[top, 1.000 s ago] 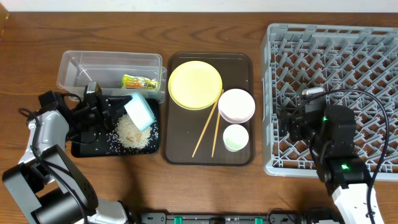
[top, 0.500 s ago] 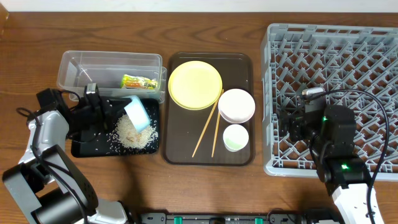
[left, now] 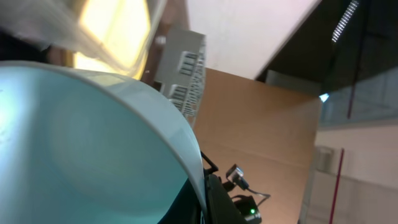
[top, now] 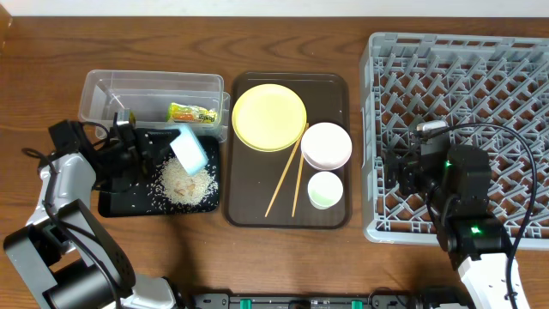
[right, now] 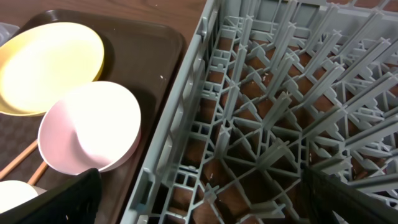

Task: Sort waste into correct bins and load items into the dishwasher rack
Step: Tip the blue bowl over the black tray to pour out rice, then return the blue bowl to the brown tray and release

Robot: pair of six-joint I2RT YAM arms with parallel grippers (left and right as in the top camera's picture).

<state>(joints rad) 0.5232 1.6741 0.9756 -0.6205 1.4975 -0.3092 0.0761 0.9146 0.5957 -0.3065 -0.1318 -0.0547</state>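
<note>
Two arms show. Our left jaws are clamped on the blue bowl (top: 190, 151), tipped over the rice (top: 184, 184) in the black tray (top: 116, 204) at frame left. Our right jaws gape wide and empty over the rack (top: 480, 77)'s left edge.

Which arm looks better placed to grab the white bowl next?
Probably right. The right gripper is open and empty at the rack edge, beside the white bowl; the left gripper is shut on the light blue bowl over the black tray.
</note>
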